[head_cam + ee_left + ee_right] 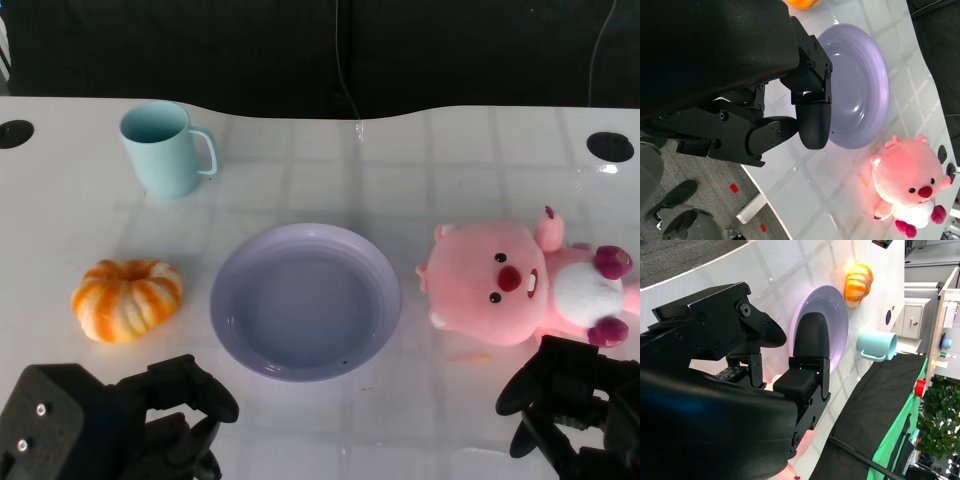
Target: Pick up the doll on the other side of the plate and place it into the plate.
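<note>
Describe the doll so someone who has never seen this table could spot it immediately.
Start at the round lavender plate in the middle of the white table. Look to its right, just beyond the right hand: the pink plush doll lies there. It is the only soft toy, unlike the orange pumpkin and pale blue mug on the left.

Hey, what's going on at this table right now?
Nothing is being handled yet. The pink doll lies on the white table to the right of the empty lavender plate. The right hand sits just in front of the doll, and the left hand waits near the orange pumpkin. A blue mug stands farther back.
</note>
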{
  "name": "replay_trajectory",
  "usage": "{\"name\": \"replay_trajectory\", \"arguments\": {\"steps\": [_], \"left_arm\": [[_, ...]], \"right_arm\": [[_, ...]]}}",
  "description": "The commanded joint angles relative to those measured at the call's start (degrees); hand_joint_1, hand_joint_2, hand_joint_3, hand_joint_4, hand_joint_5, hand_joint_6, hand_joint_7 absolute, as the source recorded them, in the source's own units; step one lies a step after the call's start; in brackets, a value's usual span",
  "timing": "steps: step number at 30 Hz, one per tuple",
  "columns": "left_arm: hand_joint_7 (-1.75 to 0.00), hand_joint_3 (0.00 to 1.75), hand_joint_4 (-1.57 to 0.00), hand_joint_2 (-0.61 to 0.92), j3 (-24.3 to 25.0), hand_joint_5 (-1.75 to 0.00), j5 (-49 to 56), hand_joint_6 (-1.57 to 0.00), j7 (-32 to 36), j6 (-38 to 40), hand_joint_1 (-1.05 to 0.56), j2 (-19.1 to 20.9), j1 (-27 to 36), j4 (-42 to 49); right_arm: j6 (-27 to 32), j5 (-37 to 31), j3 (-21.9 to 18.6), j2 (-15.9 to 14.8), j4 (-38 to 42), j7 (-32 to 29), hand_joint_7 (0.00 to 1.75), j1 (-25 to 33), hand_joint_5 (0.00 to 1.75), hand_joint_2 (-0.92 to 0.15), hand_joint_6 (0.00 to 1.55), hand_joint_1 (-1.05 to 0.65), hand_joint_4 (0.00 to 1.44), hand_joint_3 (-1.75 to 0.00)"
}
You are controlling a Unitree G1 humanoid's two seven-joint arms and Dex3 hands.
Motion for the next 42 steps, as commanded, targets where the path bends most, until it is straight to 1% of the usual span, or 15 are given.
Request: {"name": "replay_trajectory", "arguments": {"steps": [1, 7, 12, 19, 29, 33, 37, 39, 42], "left_arm": [[-1.45, 0.61, -0.57, 0.92, 0.6, -1.63, 0.3, -0.49, -0.2, -1.6, -0.17, 0.5, -0.8, 1.5], [-1.46, 0.62, -0.56, 0.92, 0.4, -1.61, 0.2, -0.48, 0.3, -1.1, -0.15, 0.1, -1.2, 1.9], [-1.45, 0.6, -0.57, 0.92, 0.3, -1.61, 0.5, -0.49, 0.4, -1.1, -0.15, 0.0, -1.2, 1.9], [-1.44, 0.6, -0.56, 0.92, 0.7, -1.61, 0.4, -0.5, -0.3, -1.5, -0.17, 1.1, -0.3, 1.0], [-1.45, 0.6, -0.58, 0.92, 1.2, -1.63, -0.4, -0.52, -0.4, -1.5, -0.14, 0.9, -0.3, 0.6], [-1.44, 0.61, -0.57, 0.92, 0.8, -1.61, 0.2, -0.51, -0.5, -1.9, -0.14, 1.3, -0.1, 0.4], [-1.44, 0.6, -0.58, 0.92, 0.9, -1.61, 0.2, -0.52, -0.5, -2.4, -0.15, 1.2, 0.0, 0.6], [-1.45, 0.6, -0.58, 0.92, 0.9, -1.62, 0.1, -0.52, -0.7, -2.6, -0.15, 1.2, 0.0, 0.5], [-1.45, 0.61, -0.58, 0.92, 1.1, -1.62, -0.4, -0.51, -0.9, -2.5, -0.13, 1.1, -0.2, 0.7]], "right_arm": [[-0.2, -0.2, -0.3, -0.2, 0.5, -0.5, 1.28, -0.6, 1.45, -0.73, 0.6, -0.02, 0.64, -0.96], [-0.5, -0.2, -0.3, -0.3, 1.7, -0.5, 1.27, -0.9, 1.44, -0.74, 0.6, -0.01, 0.64, -0.94], [1.5, -0.2, -0.2, -0.3, 1.5, -1.0, 1.25, -1.2, 1.43, -0.77, 0.58, -0.04, 0.64, -0.88], [1.2, -0.3, 0.1, -0.2, 0.5, -1.4, 1.23, -0.7, 1.42, -0.81, 0.58, -0.02, 0.64, -0.83], [-0.7, 0.1, -0.7, -0.7, 1.6, -0.6, 1.24, -1.0, 1.4, -0.78, 0.61, -0.04, 0.65, -0.84], [-0.6, 0.1, -0.9, -0.8, 1.5, -0.6, 1.23, -1.0, 1.38, -0.76, 0.62, -0.04, 0.67, -0.88], [0.2, 0.7, -1.2, -0.6, 1.0, -0.6, 1.2, -1.0, 1.38, -0.76, 0.61, -0.06, 0.66, -0.9], [0.3, 1.8, -1.6, -0.4, 0.8, -0.4, 1.17, -1.0, 1.39, -0.76, 0.59, -0.1, 0.66, -0.87], [-1.4, 3.3, -2.2, 0.0, 1.3, 0.0, 1.1, -1.2, 1.41, -0.78, 0.55, -0.12, 0.61, -0.76]]}}
